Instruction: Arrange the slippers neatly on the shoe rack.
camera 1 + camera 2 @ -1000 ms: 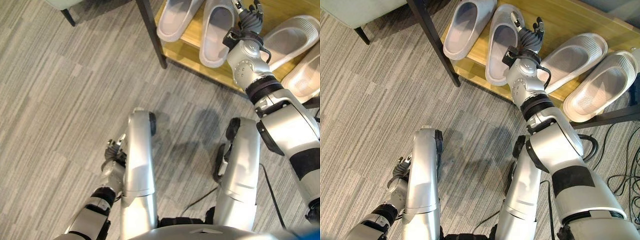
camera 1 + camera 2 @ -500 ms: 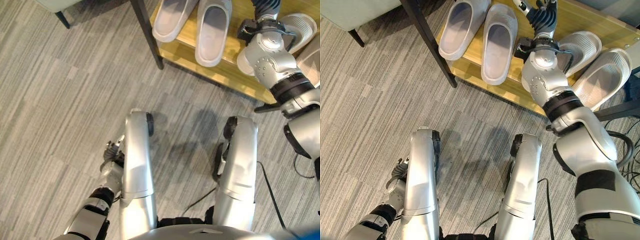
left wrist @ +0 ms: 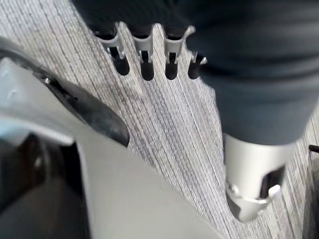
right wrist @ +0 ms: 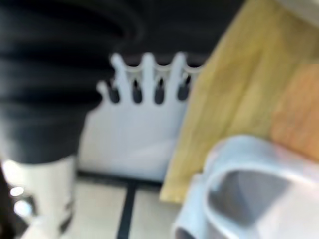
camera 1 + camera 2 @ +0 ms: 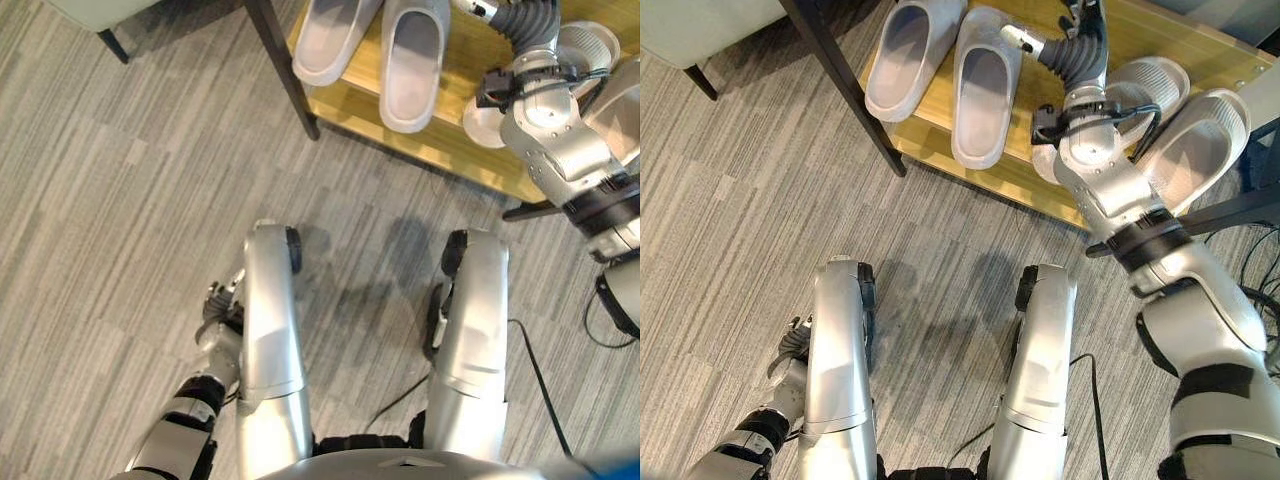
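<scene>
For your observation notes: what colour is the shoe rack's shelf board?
Light yellowish wood; the shelf board shows best in the right eye view.

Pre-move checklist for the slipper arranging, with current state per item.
1. Left pair set side by side on the shoe rack, roughly parallel: ok.
2. Right pair aligned with the left pair: not ok, both lie angled across the shelf, unlike the left pair.
3. Right hand over the rack between the two pairs: ok. Whether it touches the nearer right slipper: cannot tell.
4. Right hand's fingers: spread open.
5. Left hand low by the robot's side above the carpet, holding nothing: ok.
6. Slippers overhanging the rack's front edge: not ok, heels of several stick out past it.
</scene>
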